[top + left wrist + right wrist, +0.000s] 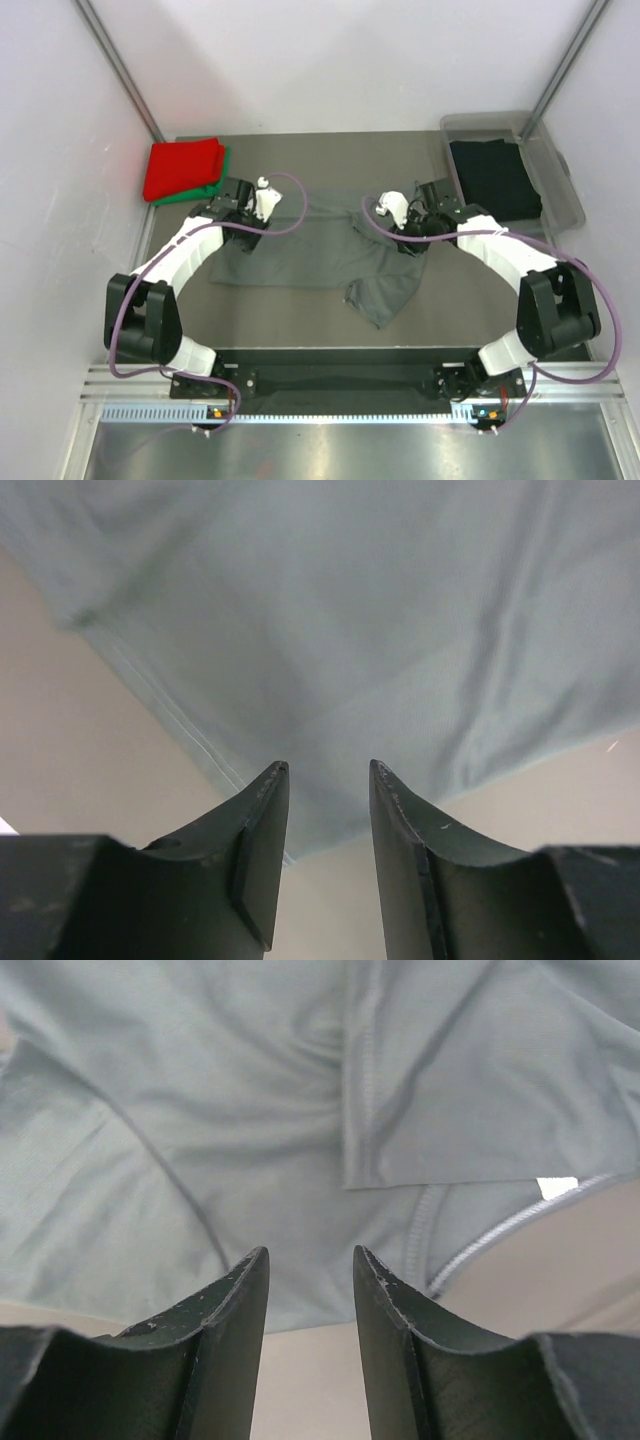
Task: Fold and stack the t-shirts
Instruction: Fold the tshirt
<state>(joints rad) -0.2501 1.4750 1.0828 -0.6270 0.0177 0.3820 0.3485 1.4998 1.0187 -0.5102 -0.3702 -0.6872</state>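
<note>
The dark grey t-shirt [300, 250] is plain, reading paler grey-blue in the wrist views, with lighter stitching along its hems. The red t-shirt [182, 168] is bright and plain, and the green t-shirt [218, 186] is plain too. The black t-shirt [492, 178] shows through the clear tub [562, 190]. The surface [330, 150] is dull grey-brown. The left arm [185, 245] and right arm [500, 250] are white with black joints, and the cables [290, 215] are purple.

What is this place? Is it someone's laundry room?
Probably a robot lab booth, not a home: bare white walls, a left arm and right arm bolted to one table, a dark grey t-shirt laid out.
</note>
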